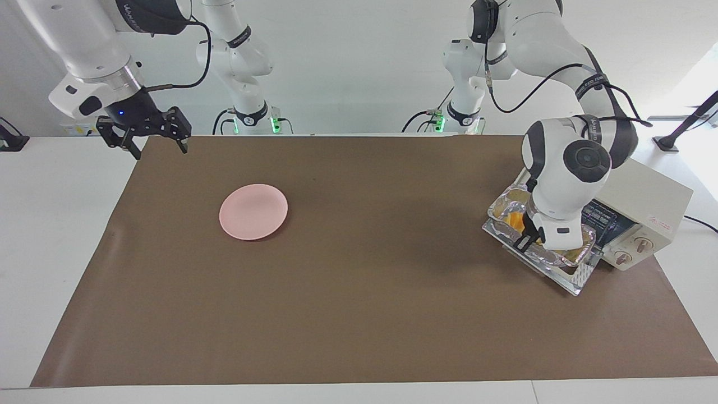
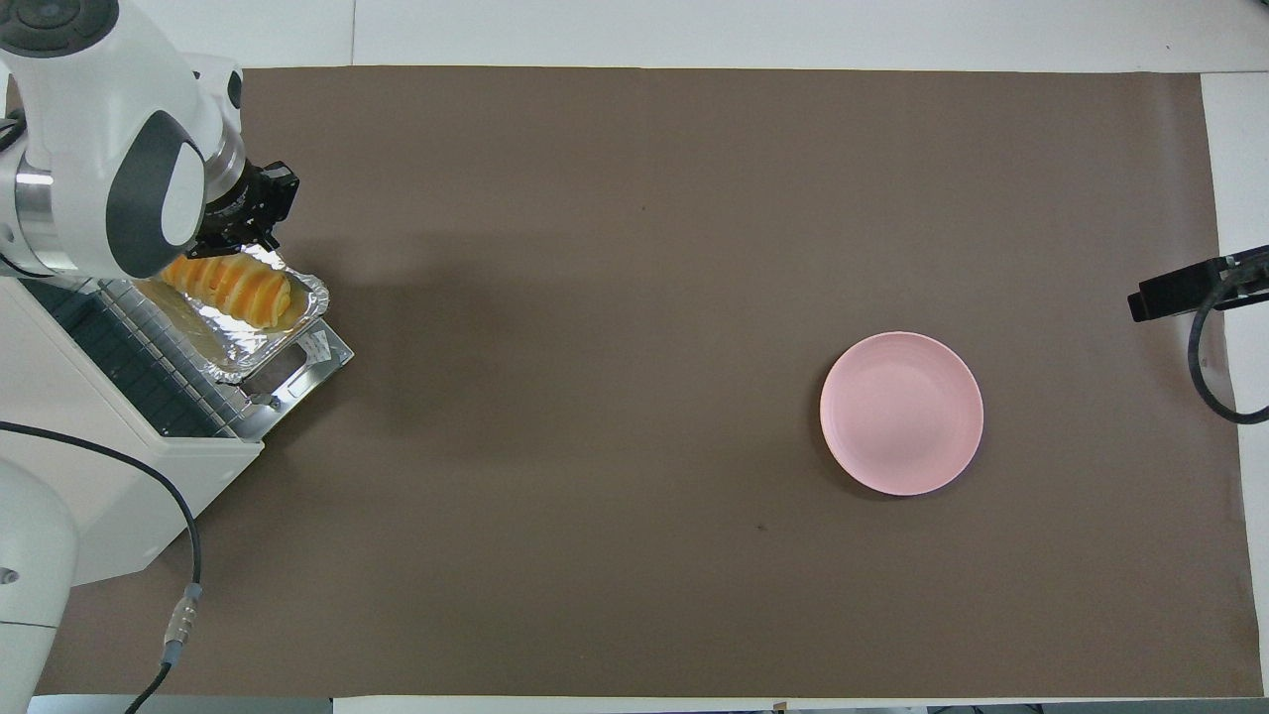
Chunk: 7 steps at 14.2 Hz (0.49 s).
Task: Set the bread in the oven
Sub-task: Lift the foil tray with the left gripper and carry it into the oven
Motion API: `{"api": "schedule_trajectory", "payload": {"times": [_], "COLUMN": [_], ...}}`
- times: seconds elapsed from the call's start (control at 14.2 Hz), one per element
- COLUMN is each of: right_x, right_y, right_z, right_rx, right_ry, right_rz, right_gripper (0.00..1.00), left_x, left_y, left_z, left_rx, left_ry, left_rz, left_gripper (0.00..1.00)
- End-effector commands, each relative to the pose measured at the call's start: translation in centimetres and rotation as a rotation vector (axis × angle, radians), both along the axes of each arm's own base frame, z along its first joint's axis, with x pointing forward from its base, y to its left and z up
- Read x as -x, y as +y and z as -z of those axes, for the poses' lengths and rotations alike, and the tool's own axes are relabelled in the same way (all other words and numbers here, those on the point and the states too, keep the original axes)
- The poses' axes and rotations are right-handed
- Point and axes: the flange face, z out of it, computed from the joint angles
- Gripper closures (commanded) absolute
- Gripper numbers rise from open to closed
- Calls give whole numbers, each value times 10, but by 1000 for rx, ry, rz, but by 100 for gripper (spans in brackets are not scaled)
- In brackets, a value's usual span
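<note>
A white table [image 1: 61, 224] carries a wide brown mat [image 1: 359, 314] across most of its top. A plain white wall [image 1: 348, 62] rises at its robot end. Bright daylight [image 1: 698, 73] washes in at one upper corner.

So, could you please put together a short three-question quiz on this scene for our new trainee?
1. True or false: the bread lies directly on the pink plate.
2. Multiple choice: the foil tray sits A) on the brown mat beside the plate, B) over the oven's open door, at the mouth, C) on top of the oven.
3. Which gripper is at the tray, and where does the other wait?

Key: 1. False; it lies in the foil tray. 2. B. 3. The left gripper is at the tray's edge; the right gripper waits, open, over the mat's corner at the right arm's end.
</note>
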Motion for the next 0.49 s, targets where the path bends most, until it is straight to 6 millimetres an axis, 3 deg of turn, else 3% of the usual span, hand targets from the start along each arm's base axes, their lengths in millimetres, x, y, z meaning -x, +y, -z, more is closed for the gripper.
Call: {"api": "schedule_trajectory", "payload": {"times": [0.0, 0.14, 0.28, 0.42], "right_x": [8, 8, 8, 8], "right_y": [-2, -2, -2, -2], "right_z": [-1, -1, -1, 0], "right_rx": [-4, -4, -4, -4], "right_ry": [5, 5, 3, 6], "right_rz": [-20, -20, -20, -20], "right_gripper": [0, 0, 0, 0], "left_x": [21, 29, 33, 35], "left_y": [38, 43, 68, 78], "left_z": [6, 18, 24, 24], "left_rx": [6, 17, 20, 24], "left_ry": [27, 7, 7, 17], "left_rz": [-67, -59, -88, -77], "left_gripper": [100, 100, 100, 100]}}
